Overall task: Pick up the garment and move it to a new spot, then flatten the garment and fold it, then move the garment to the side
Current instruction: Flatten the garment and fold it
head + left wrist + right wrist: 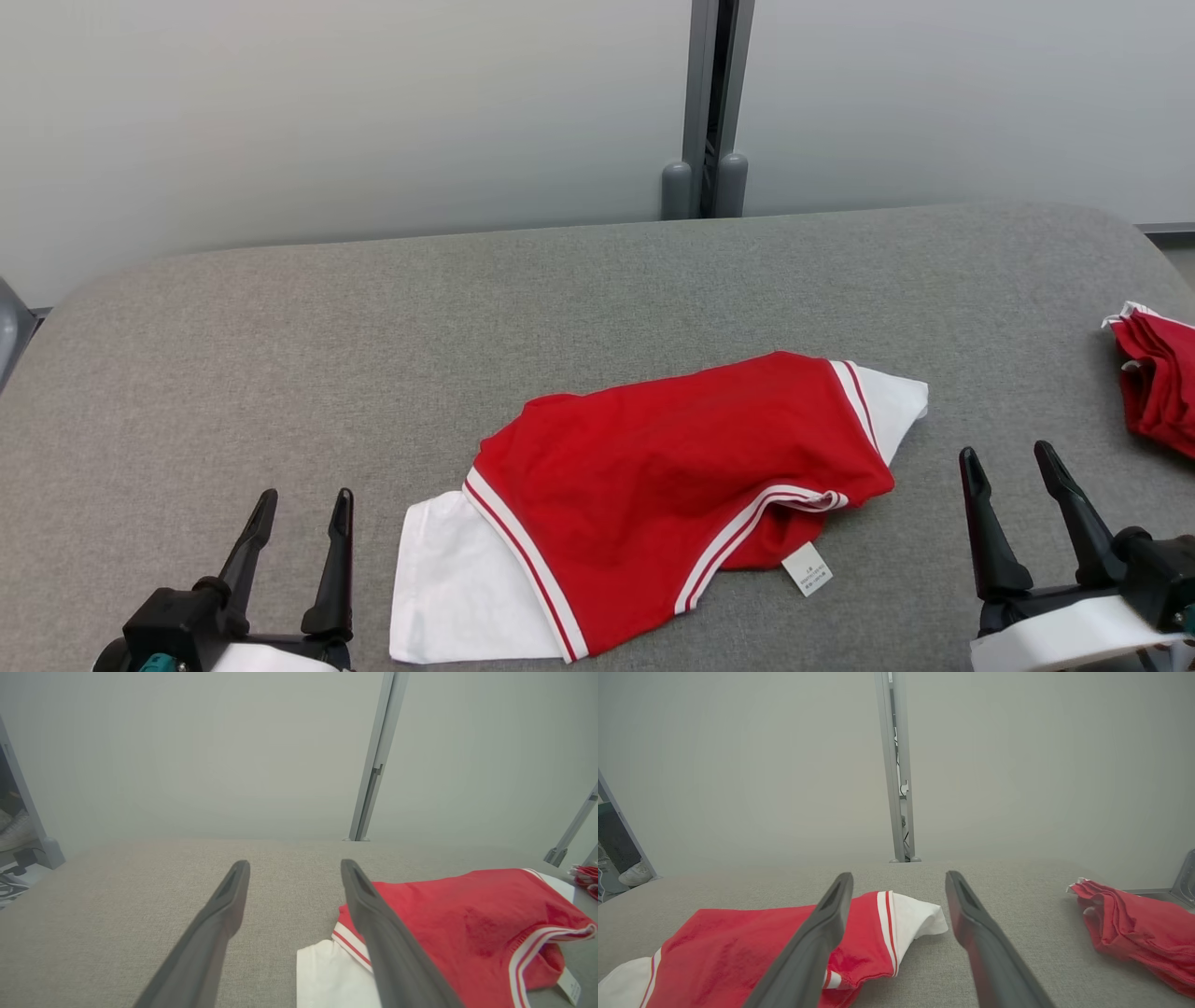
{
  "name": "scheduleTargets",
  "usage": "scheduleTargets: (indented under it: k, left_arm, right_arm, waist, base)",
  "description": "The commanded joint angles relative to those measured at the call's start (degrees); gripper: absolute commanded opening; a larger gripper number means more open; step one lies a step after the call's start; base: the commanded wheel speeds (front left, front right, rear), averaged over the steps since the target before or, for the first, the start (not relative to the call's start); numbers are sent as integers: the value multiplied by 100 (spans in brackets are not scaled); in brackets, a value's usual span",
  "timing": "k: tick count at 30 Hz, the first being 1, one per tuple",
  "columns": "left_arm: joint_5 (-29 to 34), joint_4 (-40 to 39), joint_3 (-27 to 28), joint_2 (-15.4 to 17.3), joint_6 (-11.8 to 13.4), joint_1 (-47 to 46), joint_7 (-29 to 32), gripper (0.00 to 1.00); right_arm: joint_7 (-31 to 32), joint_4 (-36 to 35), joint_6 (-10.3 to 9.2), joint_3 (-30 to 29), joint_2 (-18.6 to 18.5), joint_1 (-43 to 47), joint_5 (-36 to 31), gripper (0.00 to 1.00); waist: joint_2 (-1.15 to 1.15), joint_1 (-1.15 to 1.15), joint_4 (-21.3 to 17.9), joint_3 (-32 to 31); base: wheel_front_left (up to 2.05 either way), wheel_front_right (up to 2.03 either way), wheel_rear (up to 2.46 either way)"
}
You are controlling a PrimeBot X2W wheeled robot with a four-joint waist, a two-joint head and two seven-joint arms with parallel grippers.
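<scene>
The left gripper (307,497) sits low at the left, over the grey padded table (280,327). Its two dark fingers stand wide apart and hold nothing. Just to its right lies the red shirt (653,457), near the front middle of the table. It is spread out but crumpled, and it lies slanted. One white sleeve (457,579) pokes out at the lower left, near the left gripper. The other white sleeve (892,401) pokes out at the upper right. Red and white stripes run where the sleeves meet the red part. A small white tag (808,569) sticks out at the shirt's front edge. The right gripper (1006,453) sits to the right of the shirt and does not touch it. Its fingers are wide apart too and hold nothing. At the far right edge of the table lies a pile of red cloth (1158,383), well apart from the shirt.
</scene>
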Motion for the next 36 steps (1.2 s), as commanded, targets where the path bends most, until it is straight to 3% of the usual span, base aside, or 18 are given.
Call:
scheduleTargets:
  k: [1, 13, 17, 25, 32, 36]
  left_arm:
    - [-17, -19, 4, 21, 43, 39, -3, 100]
    - [32, -144, -59, 105, 93, -11, 103, 100]
    - [43, -193, -53, 145, 88, -122, 107, 100]
    - [41, -206, -53, 160, 24, -458, 75, 100]
    - [22, -51, -122, 79, -59, -747, -8, 100]
    - [-6, 63, -137, 19, -111, -887, -57, 100]
  right_arm:
    - [10, -41, -2, -31, -7, 56, -37, 100]
    - [165, -211, -1, -23, 86, 72, 39, 100]
    - [306, -202, -1, 336, 68, -144, -76, 100]
    - [911, 291, -3, 2262, -129, -860, -157, 100]
    - [1142, 1239, -3, 4029, -271, -1567, -3, 100]
    - [1071, 1866, -2, 4715, -295, -2013, 78, 100]
  waist:
    - [0, 0, 3, -3]
    - [0, 0, 77, 8]
    - [0, 0, 167, 93]
    - [0, 0, 595, 420]
    - [0, 0, 955, 692]
    - [0, 0, 1071, 837]
  base:
    - [0, 0, 0]
    - [0, 0, 0]
    - [0, 0, 0]
    - [0, 0, 0]
    - [0, 0, 0]
    - [0, 0, 0]
